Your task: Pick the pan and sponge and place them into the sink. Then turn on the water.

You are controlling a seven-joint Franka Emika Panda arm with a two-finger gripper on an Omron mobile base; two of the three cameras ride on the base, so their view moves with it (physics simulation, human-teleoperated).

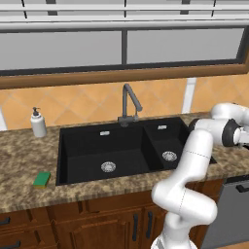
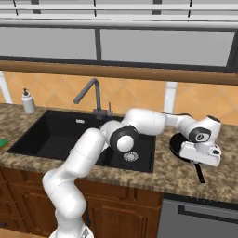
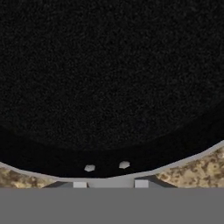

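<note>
Two finger tips barely poke up at the bottom of the hand view, gripper (image 3: 110, 183) right at the near rim of the pan (image 3: 109, 78). Jaw state: cannot tell. The tips are almost hidden and the pan's grey handle joint shows between them. Two small pale rivets sit on the pan's inner wall just above the tips, where the handle joins. Black pan floor spreads ahead of the jaws; speckled counter (image 3: 197, 173) shows to either side of the rim.

From the right base view, the gripper (image 2: 201, 160) hangs low over the pan (image 2: 179, 144), hand body covering the handle end of it. Thin black handle sticks out from under the hand toward the counter's front edge. Pan sits flat on the granite counter (image 2: 218, 172), showing on the side of the hand toward the sink. Whether the fingers touch the pan cannot be told.

Sink (image 2: 51, 135) lies beyond the arm's elbow, well apart from the jaws, small basin nearest them, large basin further. Both basins hold nothing but round metal drains. Faucet (image 1: 129, 104) stands behind the divider, spout angled over the large basin.

Sponge (image 1: 42, 179) is the farthest task thing from the jaws, on the counter past the large basin's outer edge, near the front. Soap dispenser (image 1: 38, 122) stands behind it by the wall.
</note>
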